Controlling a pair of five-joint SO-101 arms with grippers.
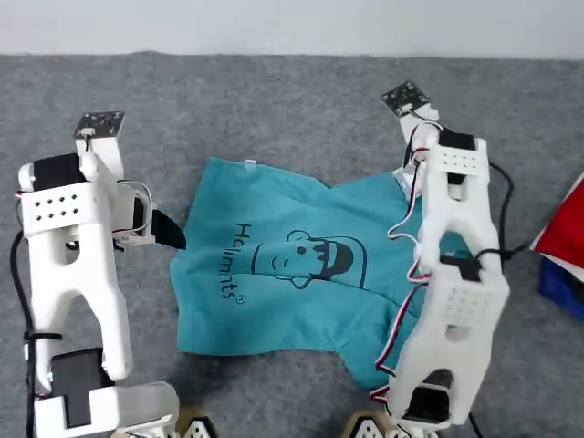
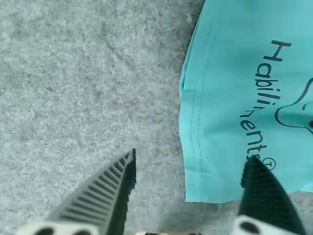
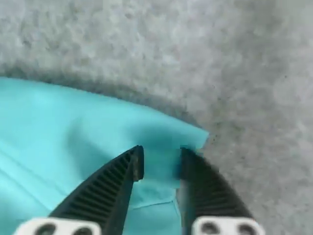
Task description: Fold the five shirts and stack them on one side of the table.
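Note:
A teal shirt (image 1: 274, 274) with a dark printed figure lies spread flat in the middle of the grey table. My left gripper (image 1: 169, 230) sits at the shirt's left edge. In the left wrist view this gripper (image 2: 191, 159) is open, straddling the stitched hem (image 2: 195, 142) near a corner, one finger (image 2: 115, 188) over bare felt and the other over cloth. The right arm (image 1: 452, 274) reaches over the shirt's right side. My right gripper (image 3: 161, 159) is closing on a corner of the teal shirt (image 3: 88, 132), which casts a shadow on the felt.
Red cloth (image 1: 568, 228) over blue cloth (image 1: 561, 285) lies at the table's right edge. Grey felt (image 1: 274, 109) covers the table, with bare room behind and in front of the shirt. A pale wall runs along the far edge.

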